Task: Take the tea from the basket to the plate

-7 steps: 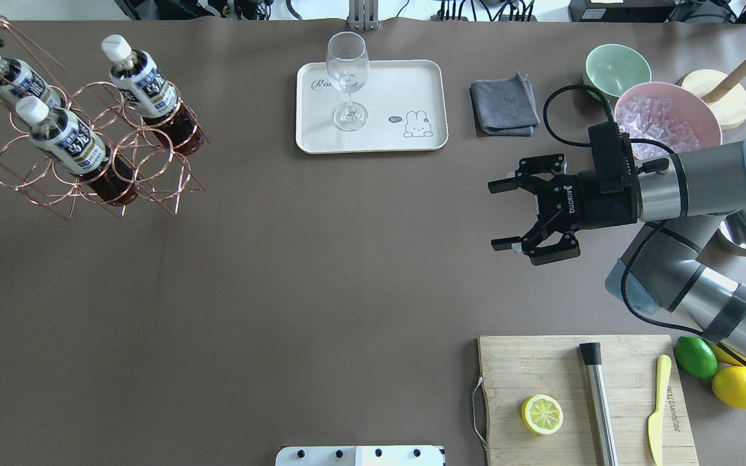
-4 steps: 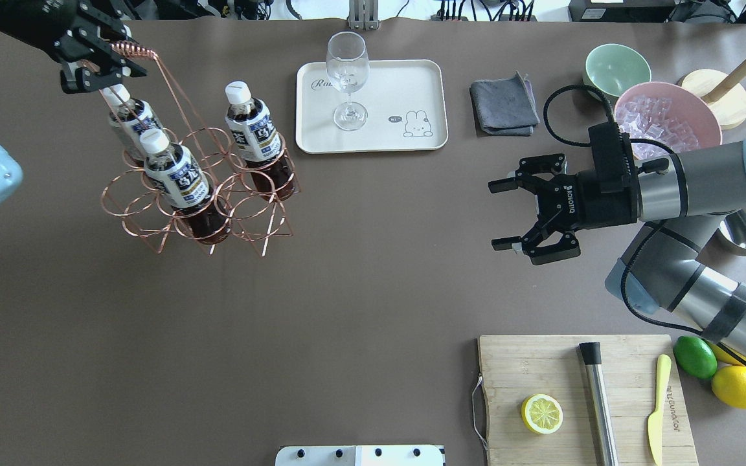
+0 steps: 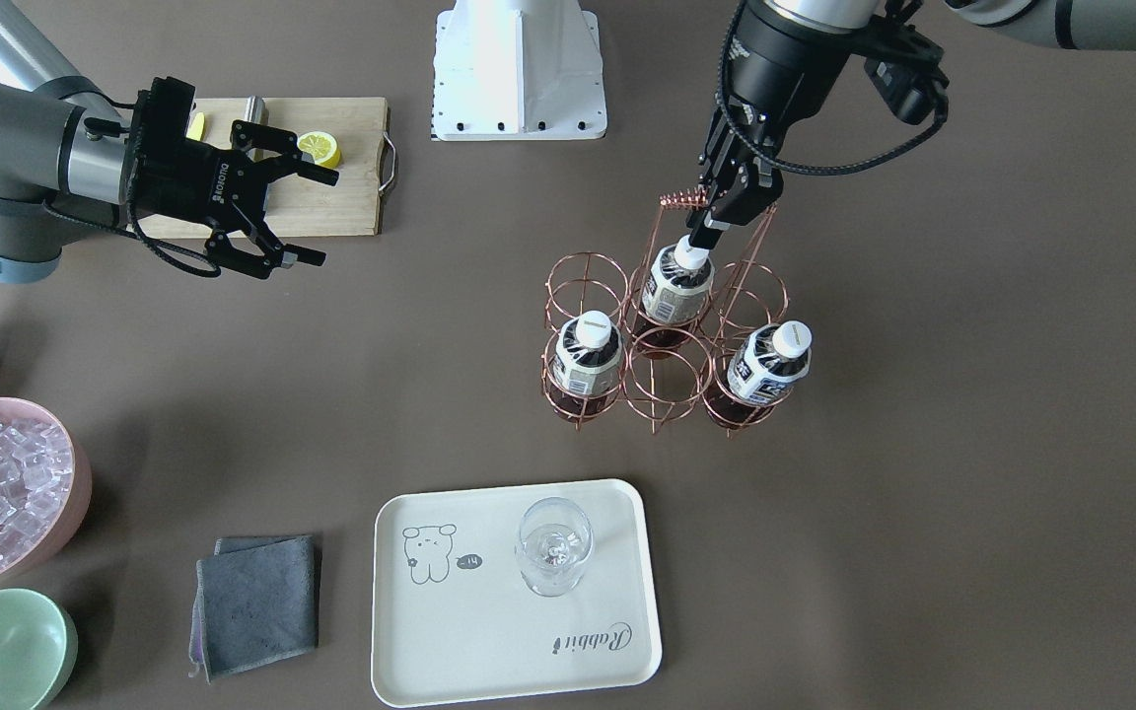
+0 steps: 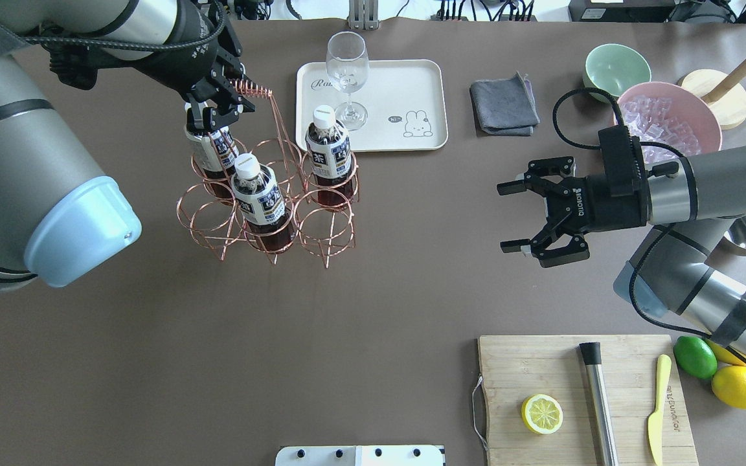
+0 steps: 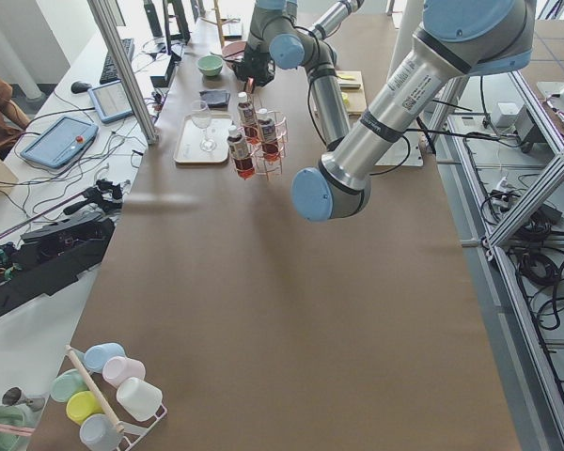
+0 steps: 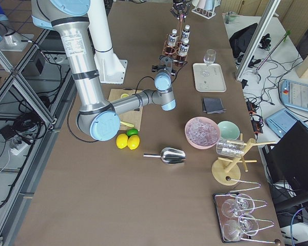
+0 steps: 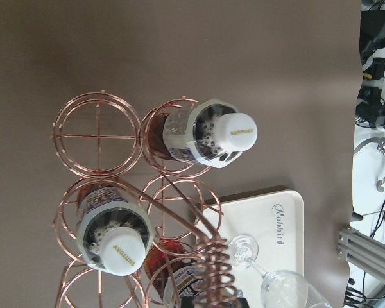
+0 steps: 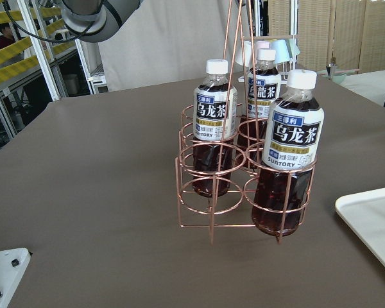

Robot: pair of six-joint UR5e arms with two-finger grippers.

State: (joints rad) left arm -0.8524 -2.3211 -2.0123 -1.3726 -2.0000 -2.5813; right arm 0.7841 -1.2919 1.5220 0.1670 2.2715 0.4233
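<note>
Matte brown table, ringed copper-wire basket

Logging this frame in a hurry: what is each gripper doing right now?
Left gripper: closed on the looped handle of the basket.
Right gripper: open, holding nothing.

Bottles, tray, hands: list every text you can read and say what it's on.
"SUNTORY": bottle cap and bottle label.
"乌龙茶": the same bottle label.
"Rabbit": tray.
"ROBOTIQ": right hand.
Cutting board: lettering too blurred to read.
</note>
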